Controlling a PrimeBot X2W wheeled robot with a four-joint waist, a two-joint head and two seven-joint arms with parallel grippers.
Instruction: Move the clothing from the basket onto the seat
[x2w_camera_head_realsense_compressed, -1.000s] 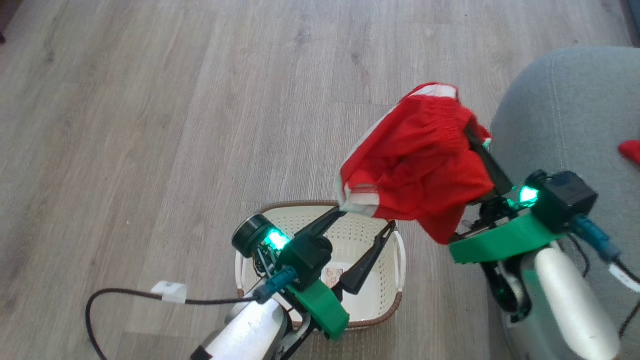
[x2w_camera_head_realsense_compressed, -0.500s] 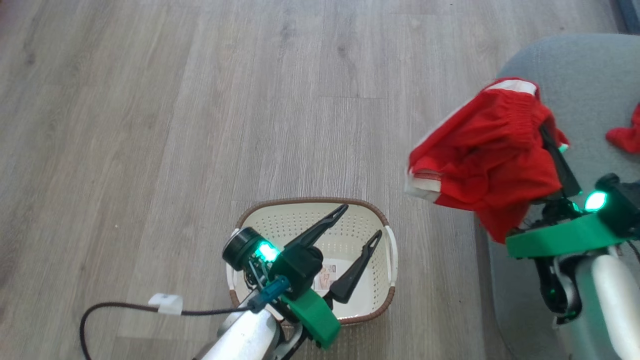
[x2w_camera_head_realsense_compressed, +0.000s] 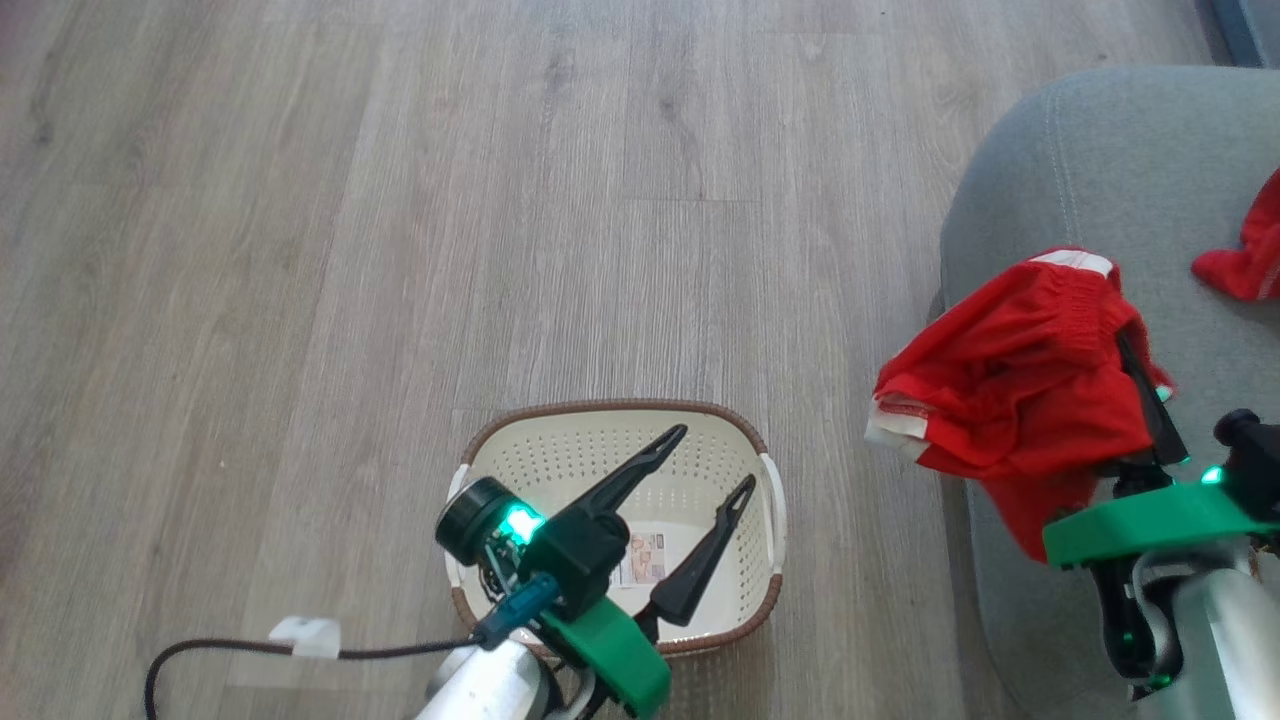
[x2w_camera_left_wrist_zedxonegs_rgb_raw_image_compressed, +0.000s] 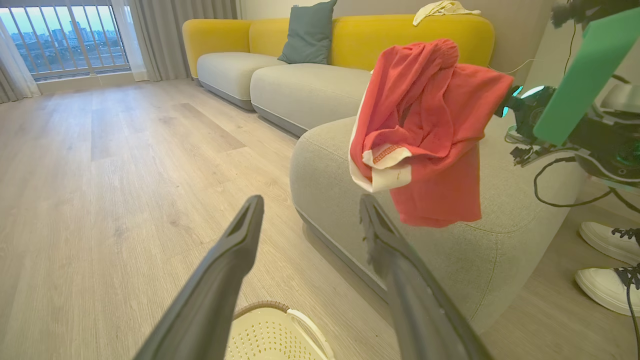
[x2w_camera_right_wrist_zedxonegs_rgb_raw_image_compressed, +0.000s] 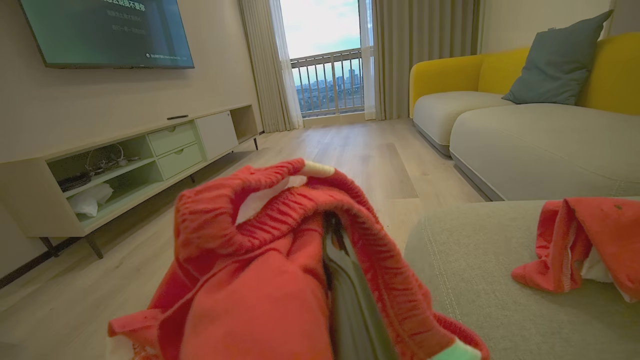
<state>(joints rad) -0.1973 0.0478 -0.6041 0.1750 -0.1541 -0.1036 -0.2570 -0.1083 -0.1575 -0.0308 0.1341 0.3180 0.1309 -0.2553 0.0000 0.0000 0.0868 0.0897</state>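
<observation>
Clamping a soft bright red fabric garment with white trim (x2w_camera_head_realsense_compressed: 1010, 390), the right gripper (x2w_camera_head_realsense_compressed: 1145, 395) has its two dark fingers pressed together inside the elastic waistband, and the cloth drapes down and to the left of them. This bundle hangs across the rounded corner edge of the large light grey upholstered seat (x2w_camera_head_realsense_compressed: 1060, 170): the part nearest the fingers is over the cushion, while the white-trimmed hem to the gripper's left is past the edge, over the pale wooden plank floor (x2w_camera_head_realsense_compressed: 400, 250). From the left wrist view the garment hangs free in front of the seat's side; whether it brushes the cushion cannot be told. Ahead and to the right of the right gripper, a second red garment with a white panel (x2w_camera_head_realsense_compressed: 1245, 265) lies on the seat, apart from the held one, with bare grey cushion and its stitched seam between them. The left gripper (x2w_camera_head_realsense_compressed: 714, 457) is spread wide and holds nothing, its fingers over the small cream perforated plastic basket with a brown woven-look rim (x2w_camera_head_realsense_compressed: 600, 407), whose bottom shows a paper label (x2w_camera_head_realsense_compressed: 640, 560) just beneath them. A strip of bare floor separates the basket's right handle from the seat edge, and wide open floor lies ahead and left of the left gripper.
</observation>
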